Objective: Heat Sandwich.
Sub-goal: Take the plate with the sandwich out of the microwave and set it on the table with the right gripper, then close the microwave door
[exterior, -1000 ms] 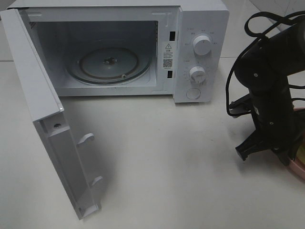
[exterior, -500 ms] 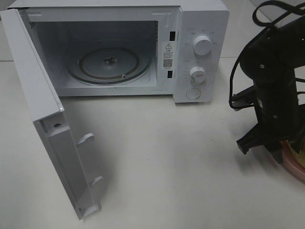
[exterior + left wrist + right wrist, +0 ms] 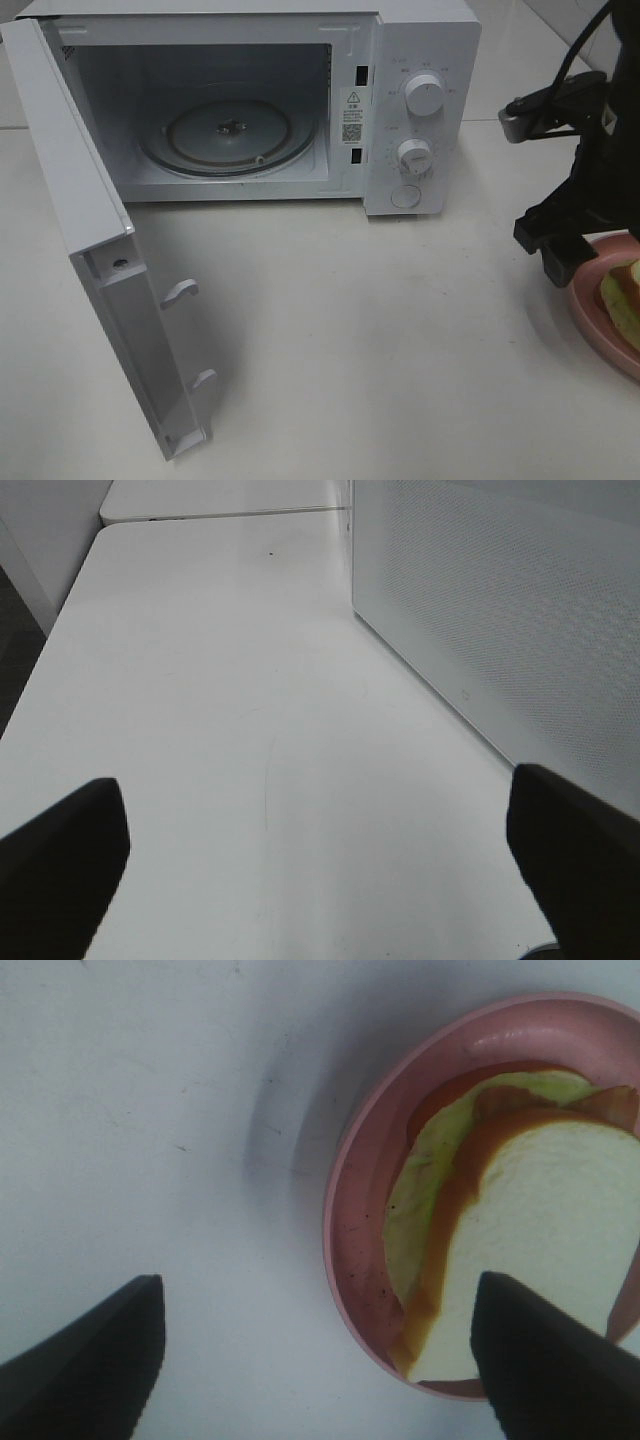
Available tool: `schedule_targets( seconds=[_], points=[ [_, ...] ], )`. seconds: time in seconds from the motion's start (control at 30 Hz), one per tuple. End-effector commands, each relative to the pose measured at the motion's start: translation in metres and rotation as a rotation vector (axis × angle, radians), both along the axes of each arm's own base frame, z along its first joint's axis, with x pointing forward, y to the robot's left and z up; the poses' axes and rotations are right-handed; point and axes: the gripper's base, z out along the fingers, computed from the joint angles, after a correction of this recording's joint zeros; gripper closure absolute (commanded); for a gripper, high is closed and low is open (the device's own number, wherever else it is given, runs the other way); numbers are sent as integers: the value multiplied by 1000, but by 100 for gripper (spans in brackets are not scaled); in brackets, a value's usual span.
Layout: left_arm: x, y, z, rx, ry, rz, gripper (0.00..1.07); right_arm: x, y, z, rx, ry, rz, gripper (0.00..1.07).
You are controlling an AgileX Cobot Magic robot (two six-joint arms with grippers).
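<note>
exterior high view: a wide white bench [image 3: 400, 360] fills the scene. on its far side sits a boxy white microwave oven [image 3: 250, 100], its hinged white door [image 3: 110, 270] swung fully open toward the camera on the left, showing an empty cavity with a round glass turntable [image 3: 228, 135]. two white dials [image 3: 425, 97] are stacked on the control panel at the right of the oven, with a round button below them.

at the right edge of this view the black right arm reaches down, and its right tool [image 3: 590, 262] hangs just by the left rim of a round pink plate [image 3: 592, 312] that is cut off by the frame edge. on that plate lies the sandwich [image 3: 625, 298], a small layered piece with pale bread, light green leaf and red-orange filling. the right wrist view looks straight down on it: the two dark tips of the tool stand wide apart, one over bare bench and one over the plate, and nothing is held.

the left tool [image 3: 320, 865] appears only in the left wrist view, spread wide and empty above the bench, beside the perforated white door.

as a judgement, the task is at an early stage: the oven is open and ready, but the sandwich is well apart from it and not gripped. carrying it inside, shutting the door and setting the dials all remain.
</note>
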Motion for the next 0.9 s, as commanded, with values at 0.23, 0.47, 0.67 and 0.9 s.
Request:
schedule_targets(
  seconds=[0.23,0.47,0.67,0.9],
  points=[
    [-3,0,-1,0,-31,4,10,-29,0,45,159,-94,44,29],
    [-3,0,-1,0,-31,4,10,-55,-5,78,250,-203,75,31],
    [-3,0,-1,0,-31,4,10,-85,-17,106,295,-312,80,31],
    [-3,0,-1,0,-31,4,10,-113,-29,125,325,-394,86,31]
  ],
)
